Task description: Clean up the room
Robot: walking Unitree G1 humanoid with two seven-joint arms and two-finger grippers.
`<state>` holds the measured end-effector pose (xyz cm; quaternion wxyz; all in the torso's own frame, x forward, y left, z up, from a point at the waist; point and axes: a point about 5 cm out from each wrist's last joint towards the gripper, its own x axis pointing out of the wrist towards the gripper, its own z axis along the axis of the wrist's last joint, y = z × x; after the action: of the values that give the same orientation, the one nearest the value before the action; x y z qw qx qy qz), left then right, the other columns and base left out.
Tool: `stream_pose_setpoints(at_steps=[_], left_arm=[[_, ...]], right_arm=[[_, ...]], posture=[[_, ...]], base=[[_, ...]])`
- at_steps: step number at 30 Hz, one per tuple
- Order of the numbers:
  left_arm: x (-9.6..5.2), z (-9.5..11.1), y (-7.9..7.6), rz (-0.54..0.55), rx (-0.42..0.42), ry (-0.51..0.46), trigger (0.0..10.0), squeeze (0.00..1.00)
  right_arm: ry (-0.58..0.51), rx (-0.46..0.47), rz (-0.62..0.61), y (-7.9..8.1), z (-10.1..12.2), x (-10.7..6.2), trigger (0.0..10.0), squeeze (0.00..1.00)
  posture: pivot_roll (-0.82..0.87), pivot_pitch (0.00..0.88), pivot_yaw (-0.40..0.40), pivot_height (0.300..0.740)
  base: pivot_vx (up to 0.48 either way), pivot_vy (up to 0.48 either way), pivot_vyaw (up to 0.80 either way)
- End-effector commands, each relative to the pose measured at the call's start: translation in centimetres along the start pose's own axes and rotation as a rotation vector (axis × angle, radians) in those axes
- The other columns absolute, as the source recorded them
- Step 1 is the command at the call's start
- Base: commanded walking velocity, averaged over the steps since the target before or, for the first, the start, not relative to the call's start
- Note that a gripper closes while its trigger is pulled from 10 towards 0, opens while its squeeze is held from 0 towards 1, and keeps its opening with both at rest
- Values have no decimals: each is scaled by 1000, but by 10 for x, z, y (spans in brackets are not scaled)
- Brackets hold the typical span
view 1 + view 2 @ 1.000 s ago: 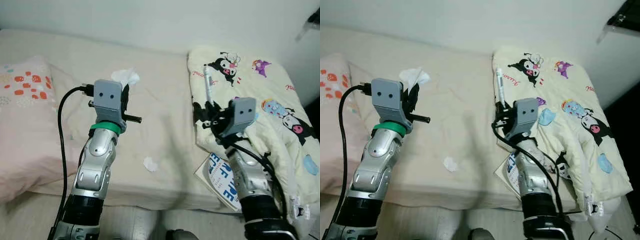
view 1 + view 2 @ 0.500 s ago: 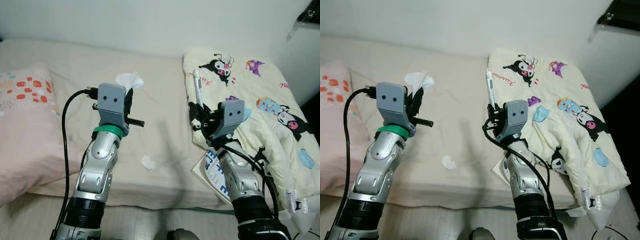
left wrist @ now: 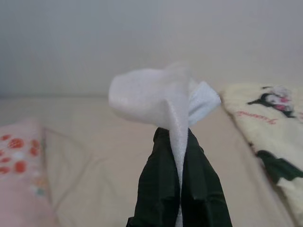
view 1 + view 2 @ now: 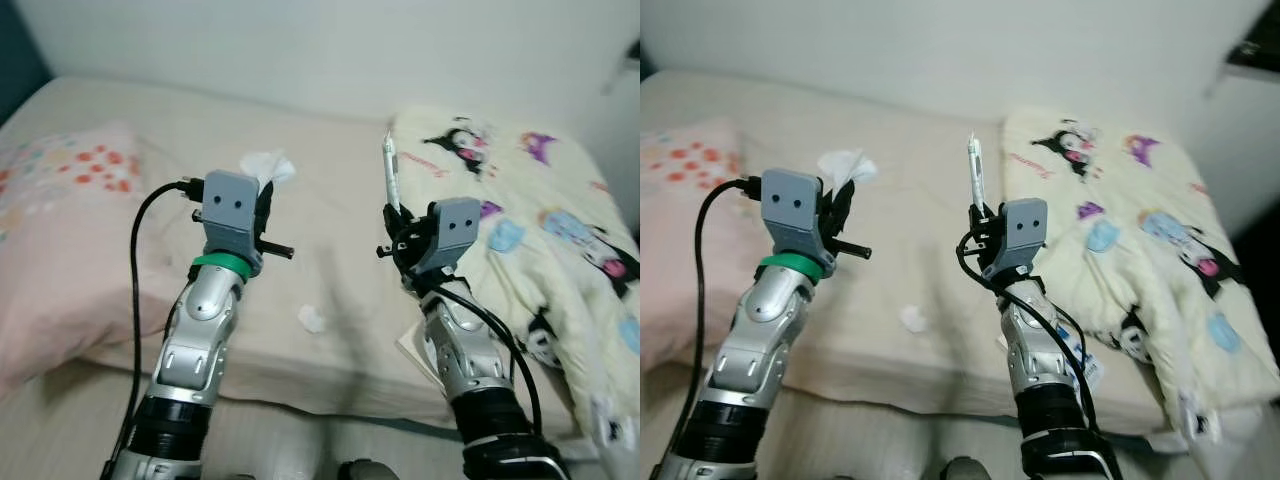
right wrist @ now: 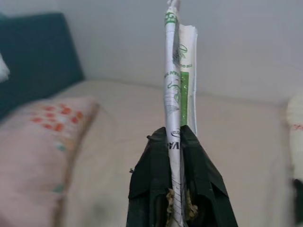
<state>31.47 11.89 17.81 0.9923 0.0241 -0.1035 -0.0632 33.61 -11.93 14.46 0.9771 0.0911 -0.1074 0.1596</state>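
My left gripper (image 3: 179, 156) is raised over the bed and shut on a crumpled white tissue (image 3: 158, 94) (image 4: 267, 165), which sticks up above the wrist. My right gripper (image 5: 179, 146) is held up beside it and shut on a thin white wrapper with green print (image 5: 175, 66), standing upright (image 4: 390, 175). A small white paper scrap (image 4: 311, 318) lies on the beige bed sheet (image 4: 320, 220) between the two arms, near the front edge.
A pink pillow with red marks (image 4: 70, 200) lies at the left. A cream blanket with cartoon figures (image 4: 540, 220) covers the right side of the bed. A blue-and-white printed packet (image 4: 1080, 365) lies by the right arm. A white wall stands behind.
The whole picture has shifted, so the camera turned a little leftwards. Both grippers keep the tissue and the wrapper held up as before.
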Motion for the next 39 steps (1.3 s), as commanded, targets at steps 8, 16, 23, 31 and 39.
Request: stream_pose_setpoints(at_steps=[8, 16, 23, 31, 39], left_arm=[[-1, -5, -8, -33, 2, 27, 10000, 0], [0, -4, -8, -39, 1, 26, 10000, 0], [0, -4, -8, -42, 0, 25, 10000, 0], [-1, -5, -9, -47, 3, 44, 10000, 0], [0, -6, -7, -58, 20, 47, 10000, 0]], right_arm=[[-11, 120, -64, -11, 1, -5, 10000, 0], [-18, 107, -72, -12, 0, -4, 10000, 0], [-11, 123, -83, -14, 1, -4, 10000, 0], [-8, 125, -79, -14, 0, -4, 10000, 0], [4, 123, -79, -14, -1, -4, 10000, 0]], posture=[[-29, 0, -6, 740], [-29, 0, -3, 740], [-29, 0, -1, 740], [-27, 0, 0, 740], [-26, 0, -1, 740]], base=[[-338, 0, 0], [-386, 0, 267], [-380, 0, 652], [-283, 0, 578], [0, 0, 723]])
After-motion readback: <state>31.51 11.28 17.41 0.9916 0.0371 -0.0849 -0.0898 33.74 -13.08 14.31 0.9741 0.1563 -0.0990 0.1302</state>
